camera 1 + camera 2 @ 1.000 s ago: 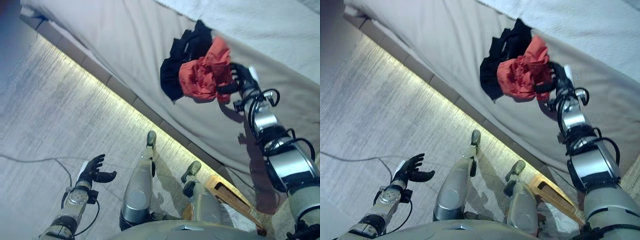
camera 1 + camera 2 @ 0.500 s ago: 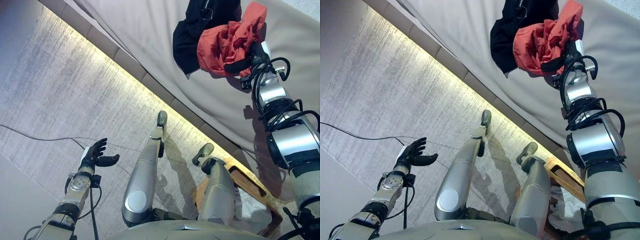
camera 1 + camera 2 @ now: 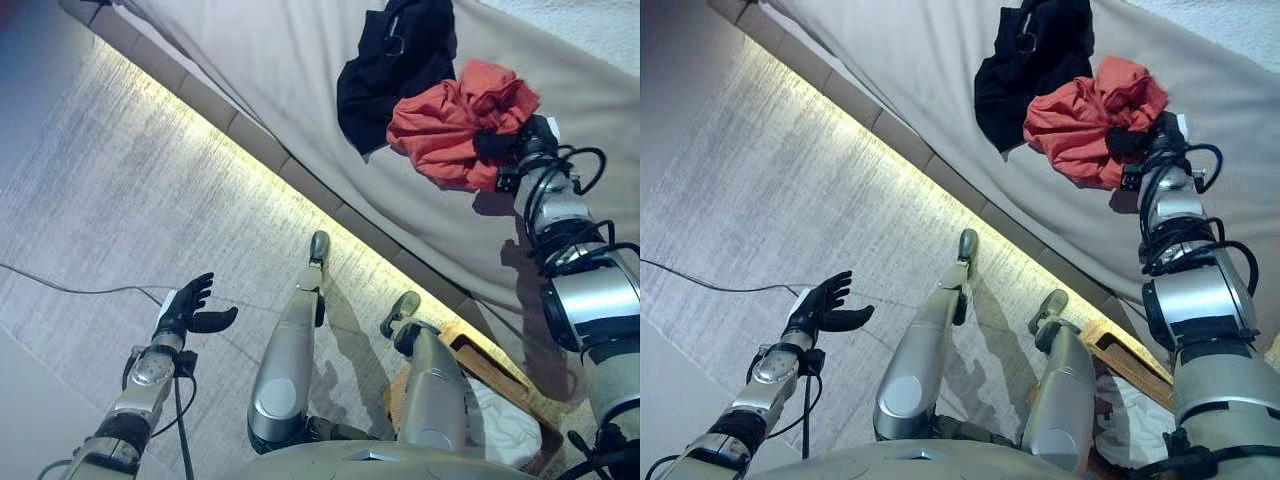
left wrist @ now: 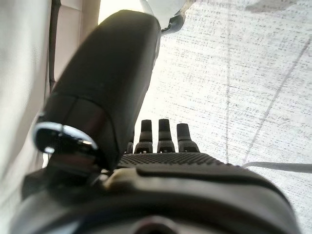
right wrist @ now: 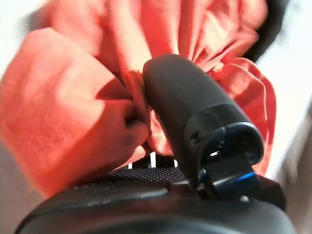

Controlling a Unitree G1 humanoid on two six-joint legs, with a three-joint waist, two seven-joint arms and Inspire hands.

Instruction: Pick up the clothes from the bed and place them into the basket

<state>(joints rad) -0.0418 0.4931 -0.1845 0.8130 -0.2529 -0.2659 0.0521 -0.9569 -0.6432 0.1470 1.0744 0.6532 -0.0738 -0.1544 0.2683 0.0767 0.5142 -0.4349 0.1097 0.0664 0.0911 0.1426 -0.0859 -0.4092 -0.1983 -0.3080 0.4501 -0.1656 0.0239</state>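
The right hand [image 3: 505, 143] is clenched in the crumpled orange-red garment [image 3: 450, 120], which lies with a black garment [image 3: 390, 60] on the beige bed [image 3: 300, 60]; neither is yet in the wooden-framed basket [image 3: 480, 375] near right on the floor. The left hand [image 3: 190, 310] hangs open and empty, far left. The right wrist view shows the thumb [image 5: 190, 117] pressed into the cloth.

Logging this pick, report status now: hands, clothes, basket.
Right hand shut on red garment, on the bed. Left hand open, empty, over floor. Black garment untouched beside it. Basket by the bed, path clear.
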